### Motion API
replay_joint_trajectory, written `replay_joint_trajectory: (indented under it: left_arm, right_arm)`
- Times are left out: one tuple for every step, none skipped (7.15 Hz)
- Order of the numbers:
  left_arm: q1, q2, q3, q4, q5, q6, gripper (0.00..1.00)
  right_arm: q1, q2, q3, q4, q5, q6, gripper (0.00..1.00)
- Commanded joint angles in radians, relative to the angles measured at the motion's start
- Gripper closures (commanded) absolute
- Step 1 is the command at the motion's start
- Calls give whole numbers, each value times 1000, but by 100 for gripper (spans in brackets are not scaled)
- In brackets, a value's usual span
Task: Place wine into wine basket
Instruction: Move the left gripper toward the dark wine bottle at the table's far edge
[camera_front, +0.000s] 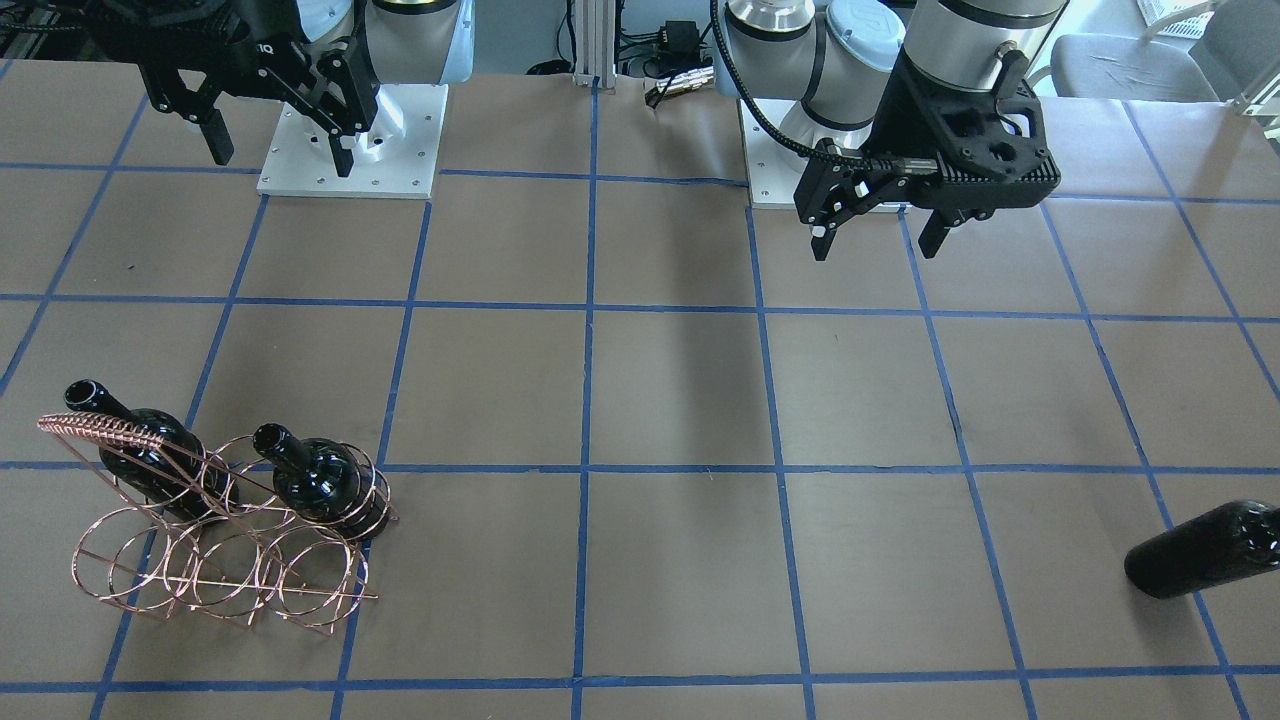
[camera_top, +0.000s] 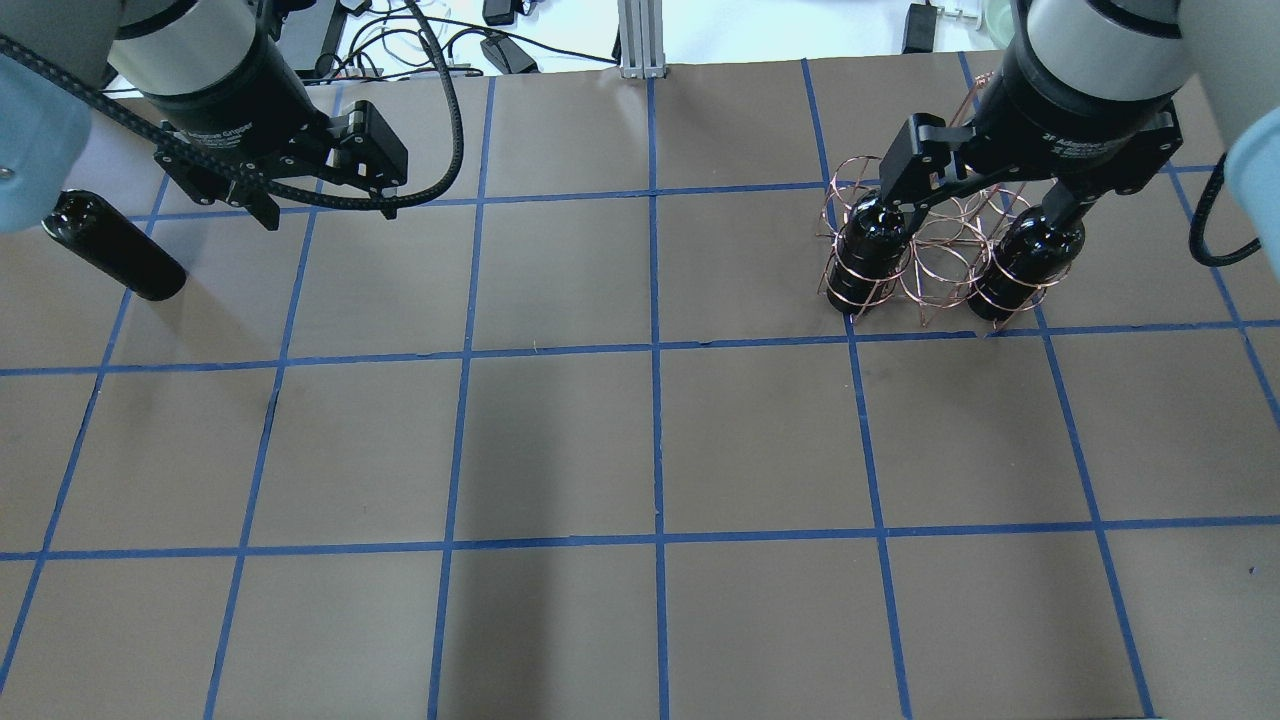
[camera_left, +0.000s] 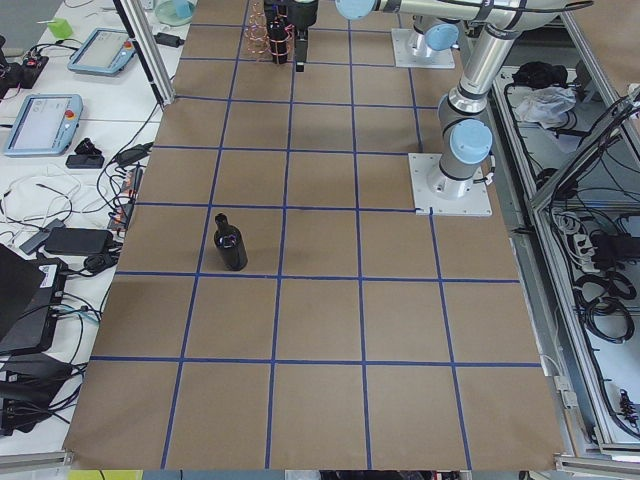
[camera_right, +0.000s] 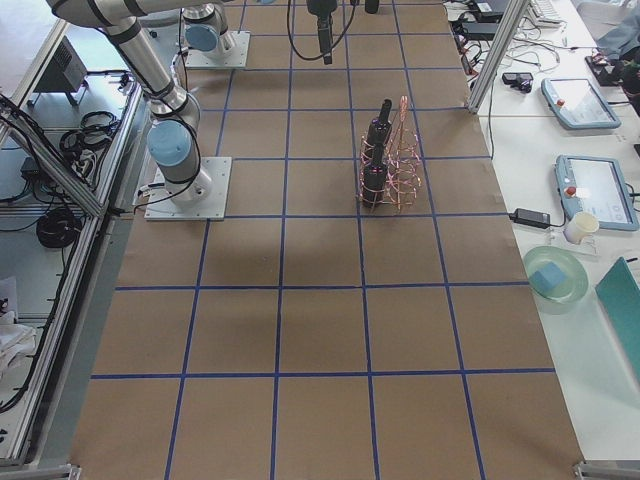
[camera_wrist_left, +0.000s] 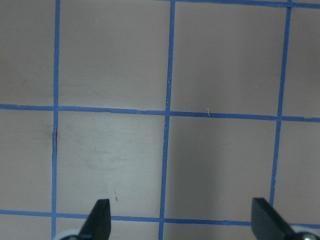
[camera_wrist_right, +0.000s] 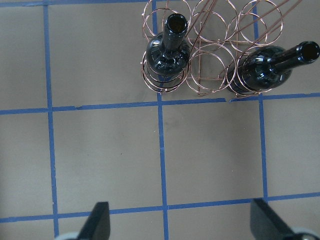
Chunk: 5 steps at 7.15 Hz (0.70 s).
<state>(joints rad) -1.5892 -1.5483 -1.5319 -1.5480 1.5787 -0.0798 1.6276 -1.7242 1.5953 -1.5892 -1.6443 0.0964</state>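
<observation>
The wine basket (camera_front: 215, 560) is a copper-pink wire rack standing on the table. Two black bottles (camera_wrist_right: 170, 50) (camera_wrist_right: 262, 72) sit in its outer loops, and the middle loops hold nothing. A third black wine bottle (camera_top: 115, 245) stands upright alone on the table; it also shows in the exterior left view (camera_left: 232, 243). My left gripper (camera_front: 877, 240) is open and empty, above the table and apart from that bottle. My right gripper (camera_wrist_right: 182, 220) is open and empty, hanging above the table just in front of the basket (camera_top: 940, 240).
The table is brown with a blue tape grid. The two arm base plates (camera_front: 350, 140) (camera_front: 765, 160) are bolted at the robot's side. Benches with teach pendants (camera_left: 45, 120) and cables run along the far edge of the table.
</observation>
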Motion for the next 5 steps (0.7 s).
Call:
replay_joint_trajectory:
  left_arm:
    - [0,2,1,-3,1,0,0]
    - [3,2,1,-4,0,0,0]
    - [8,2,1,-18,-6,0,0]
    - [9,5,3,-43,-5,0,0]
    - [8,7,1,-47,-2,-2,0]
  right_arm:
    - [0,0,0,0,1,0,0]
    - [0,0,0,0,0,-1,0]
    - [0,2,0,0,1,-1,0]
    - [-2,2,0,0,0,-1,0]
    - [-2,2,0,0,0,-1,0]
